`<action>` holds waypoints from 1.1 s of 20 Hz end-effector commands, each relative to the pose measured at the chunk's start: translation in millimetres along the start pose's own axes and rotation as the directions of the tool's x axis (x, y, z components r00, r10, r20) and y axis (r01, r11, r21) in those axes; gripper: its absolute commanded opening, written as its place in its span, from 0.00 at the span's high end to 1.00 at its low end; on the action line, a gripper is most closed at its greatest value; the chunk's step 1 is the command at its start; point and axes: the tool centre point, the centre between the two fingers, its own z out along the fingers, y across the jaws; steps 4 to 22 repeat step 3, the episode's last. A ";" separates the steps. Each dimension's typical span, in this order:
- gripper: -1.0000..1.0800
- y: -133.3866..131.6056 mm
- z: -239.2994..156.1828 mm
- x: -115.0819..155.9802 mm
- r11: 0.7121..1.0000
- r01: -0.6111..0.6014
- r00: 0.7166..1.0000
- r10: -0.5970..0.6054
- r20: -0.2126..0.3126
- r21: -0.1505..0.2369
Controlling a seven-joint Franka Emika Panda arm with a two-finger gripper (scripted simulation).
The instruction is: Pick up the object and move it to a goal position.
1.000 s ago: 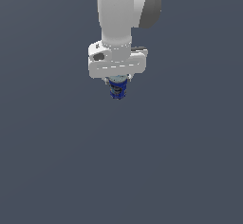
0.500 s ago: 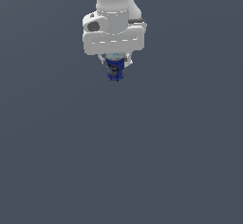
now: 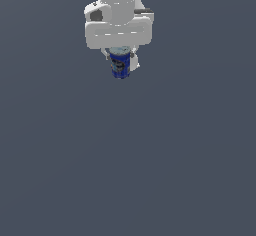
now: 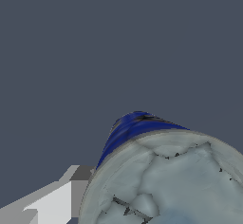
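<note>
The can [image 3: 120, 66] has a dark blue label with faint white markings. It hangs upright under the white arm near the top of the exterior view. My gripper [image 3: 120, 62] is shut on the can and holds it in the air, with a white fingertip [image 3: 134, 62] showing at the can's side. In the wrist view the can's pale silvery-grey round top [image 4: 166, 180] fills the near corner, with the blue side [image 4: 130, 126] beyond it and one white finger [image 4: 54, 199] beside it. The other finger is hidden.
A plain dark grey surface [image 3: 130, 170] lies under the arm in both views. The white arm's wrist and the top of the can show in the exterior view.
The arm has carried the can upward in the exterior view and slightly toward that view's left. The grip on the can is unchanged.
</note>
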 end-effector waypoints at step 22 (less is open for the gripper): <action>1.00 0.1 0.6 2.3 1.000 0.000 1.000 0.000 -0.003 -0.001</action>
